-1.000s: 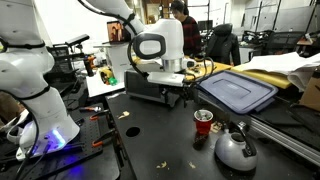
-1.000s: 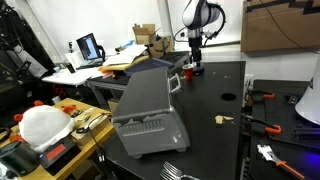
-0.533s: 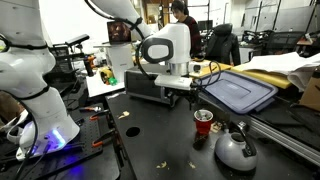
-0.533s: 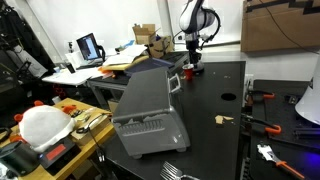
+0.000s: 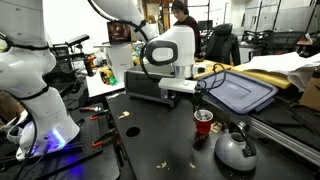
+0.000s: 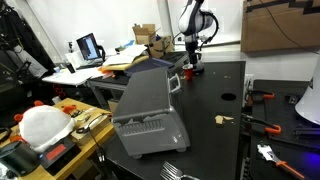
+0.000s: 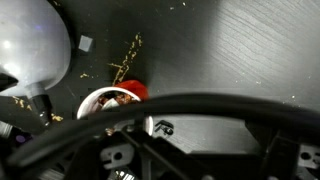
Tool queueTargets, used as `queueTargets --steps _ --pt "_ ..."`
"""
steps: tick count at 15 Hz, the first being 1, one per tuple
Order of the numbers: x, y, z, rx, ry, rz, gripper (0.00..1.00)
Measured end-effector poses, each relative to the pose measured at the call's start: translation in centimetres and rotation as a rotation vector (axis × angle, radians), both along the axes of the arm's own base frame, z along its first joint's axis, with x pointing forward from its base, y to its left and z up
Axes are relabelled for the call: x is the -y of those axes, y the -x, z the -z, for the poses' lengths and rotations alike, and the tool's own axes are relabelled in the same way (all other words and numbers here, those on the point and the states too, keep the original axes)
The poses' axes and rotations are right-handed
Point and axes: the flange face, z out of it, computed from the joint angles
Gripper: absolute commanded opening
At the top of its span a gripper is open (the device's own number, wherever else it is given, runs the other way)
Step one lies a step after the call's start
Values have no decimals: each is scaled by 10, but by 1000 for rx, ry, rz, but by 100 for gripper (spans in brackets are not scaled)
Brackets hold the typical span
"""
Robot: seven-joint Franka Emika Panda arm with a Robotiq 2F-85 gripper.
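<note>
One red cup (image 5: 203, 120), white inside, below claw (image 5: 197, 96)

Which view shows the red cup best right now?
An exterior view: the red cup shows whole and close, under the open gripper. The wrist view looks into the cup, partly cut off by the gripper. In an exterior view farther off it is a red speck.
</note>
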Motion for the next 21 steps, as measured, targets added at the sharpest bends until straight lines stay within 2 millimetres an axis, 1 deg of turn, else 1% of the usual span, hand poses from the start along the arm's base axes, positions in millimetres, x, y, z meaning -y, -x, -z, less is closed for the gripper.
queueTargets --steps 6,13,16,21 --pt "17 -14 9 7 7 14 100" --pt "17 -32 22 11 3 1 100" --pt "18 -37 26 11 3 0 100" --pt "26 -41 28 17 6 8 100"
